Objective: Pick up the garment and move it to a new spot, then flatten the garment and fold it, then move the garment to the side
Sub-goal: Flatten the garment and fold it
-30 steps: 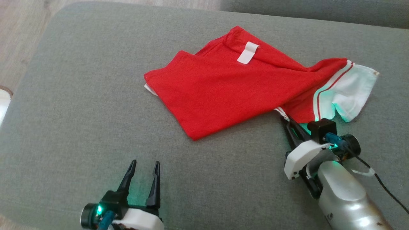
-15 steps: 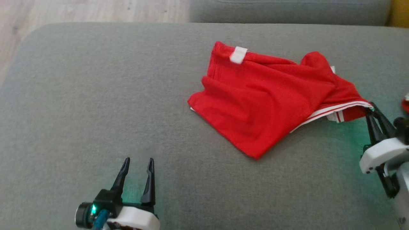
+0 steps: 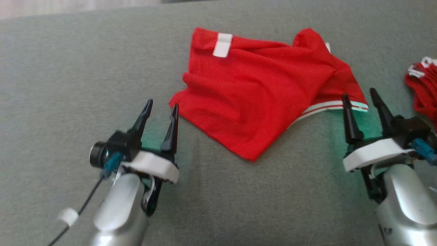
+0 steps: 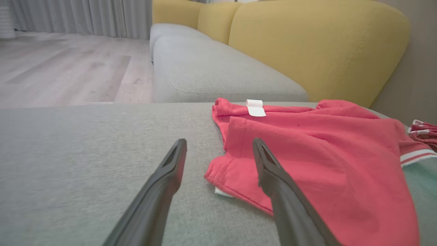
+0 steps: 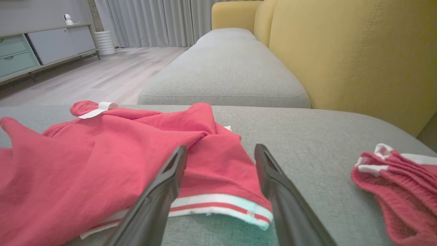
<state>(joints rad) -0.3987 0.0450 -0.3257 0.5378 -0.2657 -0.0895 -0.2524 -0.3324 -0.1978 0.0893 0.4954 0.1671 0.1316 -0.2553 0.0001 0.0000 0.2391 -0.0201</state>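
Note:
The garment [image 3: 256,92] is red with a white label and a white-striped hem, and it lies folded and a bit rumpled on the grey sofa cushion [image 3: 68,68]. My left gripper [image 3: 161,106] stands open just off the garment's left corner, with nothing between its fingers. In the left wrist view the garment [image 4: 314,164] spreads to the right of that gripper [image 4: 218,143]. My right gripper [image 3: 357,95] is open at the striped hem on the right, free of the cloth. The right wrist view shows the hem [image 5: 222,201] just beyond the open gripper [image 5: 220,150].
Another red piece of clothing with white trim [image 3: 423,85] lies bunched at the cushion's right side [image 5: 399,177]. A yellow sofa backrest [image 5: 341,51] rises behind, beside a second grey cushion [image 5: 225,75]. Wooden floor [image 4: 61,68] lies beyond the cushion's far left edge.
My right gripper has opened and let go of the striped hem it was dragging. The left arm has come forward to the garment's left corner. The head camera has shifted.

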